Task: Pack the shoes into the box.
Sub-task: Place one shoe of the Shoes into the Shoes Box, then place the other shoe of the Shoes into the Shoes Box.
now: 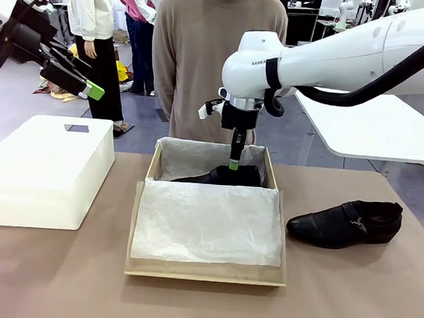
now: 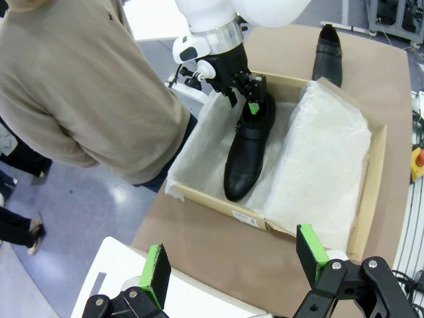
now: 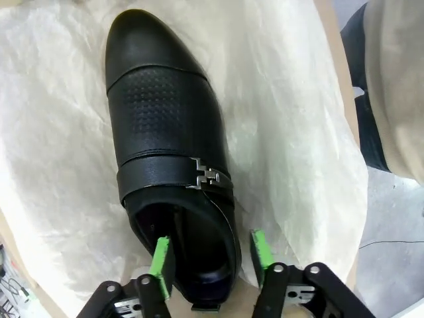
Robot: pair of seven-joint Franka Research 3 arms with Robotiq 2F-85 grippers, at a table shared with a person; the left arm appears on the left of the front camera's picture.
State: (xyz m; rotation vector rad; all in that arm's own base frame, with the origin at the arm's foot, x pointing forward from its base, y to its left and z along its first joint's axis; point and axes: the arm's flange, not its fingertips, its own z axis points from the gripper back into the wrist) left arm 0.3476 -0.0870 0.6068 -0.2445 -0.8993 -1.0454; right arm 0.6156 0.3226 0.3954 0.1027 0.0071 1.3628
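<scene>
The tan cardboard box (image 1: 204, 276) sits mid-table, lined with white tissue paper (image 3: 53, 132). One glossy black shoe (image 1: 222, 176) lies in its far part, toe pointing left in the front view. My right gripper (image 1: 233, 163) hangs over the heel, open: one finger (image 3: 161, 255) is inside the shoe's opening and the other finger (image 3: 260, 248) is outside its side wall. The second shoe (image 1: 346, 223) lies on the table right of the box. My left gripper (image 1: 89, 88) is raised high at the far left, open and empty; from there I see the box (image 2: 218, 205) and the boxed shoe (image 2: 245, 156).
A white plastic lidded bin (image 1: 44, 169) stands on the table's left side. A person in a beige sweater (image 1: 212, 57) stands close behind the box at the far edge. Brown tabletop lies bare in front of the box. A white table (image 1: 374, 130) stands behind on the right.
</scene>
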